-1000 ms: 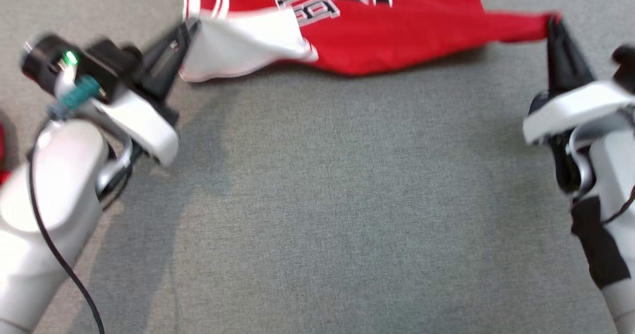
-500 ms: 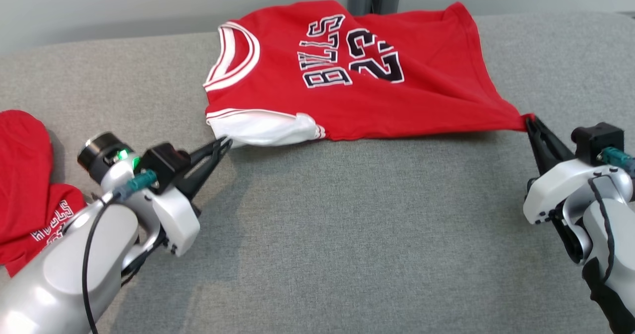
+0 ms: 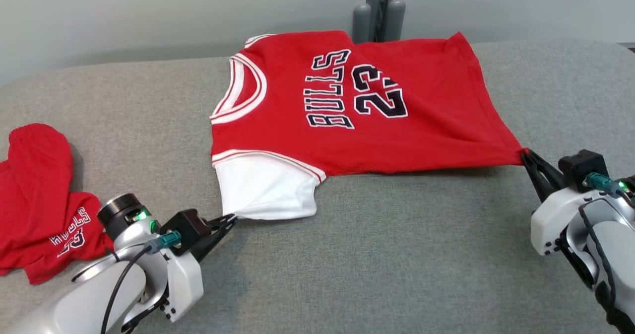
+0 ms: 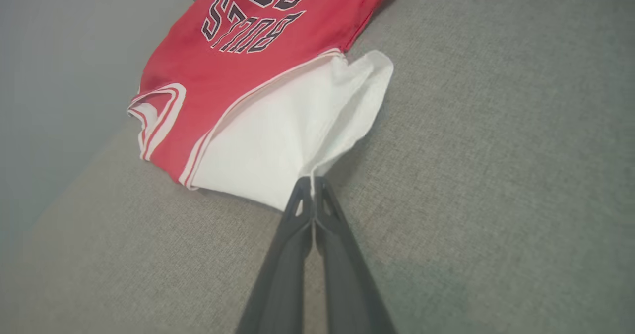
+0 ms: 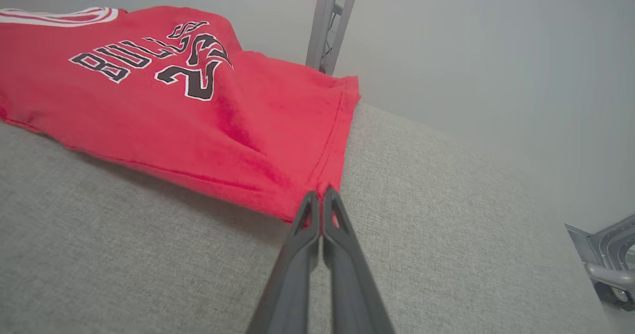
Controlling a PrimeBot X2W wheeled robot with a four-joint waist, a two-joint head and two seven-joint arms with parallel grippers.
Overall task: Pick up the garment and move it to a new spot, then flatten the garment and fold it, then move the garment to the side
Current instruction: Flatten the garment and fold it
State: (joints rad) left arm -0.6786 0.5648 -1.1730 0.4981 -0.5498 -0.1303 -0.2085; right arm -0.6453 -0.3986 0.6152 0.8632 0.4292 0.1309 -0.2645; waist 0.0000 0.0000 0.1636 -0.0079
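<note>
Garment (image 3: 347, 125): red jersey, print up, spread on the grey padded surface (image 3: 377, 264); it lies from the centre toward 12 o'clock in the head view.
Left gripper (image 3: 229, 220): at 7 o'clock, jaws pressed together on the lower corner of the white sleeve (image 3: 268, 190).
Right gripper (image 3: 526, 154): at 3 o'clock, jaws pressed together on the red hem corner, where the cloth is drawn to a taut point.
Stage: judged as flattening; no fold made yet.
Risk, slip: each pinch takes only a sliver of fabric, so a harder outward pull could free a corner and let the cloth spring back wrinkled.
Risk, skew: unequal pull between sleeve and hem may twist the body and keep the ridge near the hem.
Risk, release: letting go while the cloth is raised could drop the corners curled.
Containers: no bin or basket to report; second red garment (image 3: 39, 200) lies loose at 9 o'clock, well apart.
</note>
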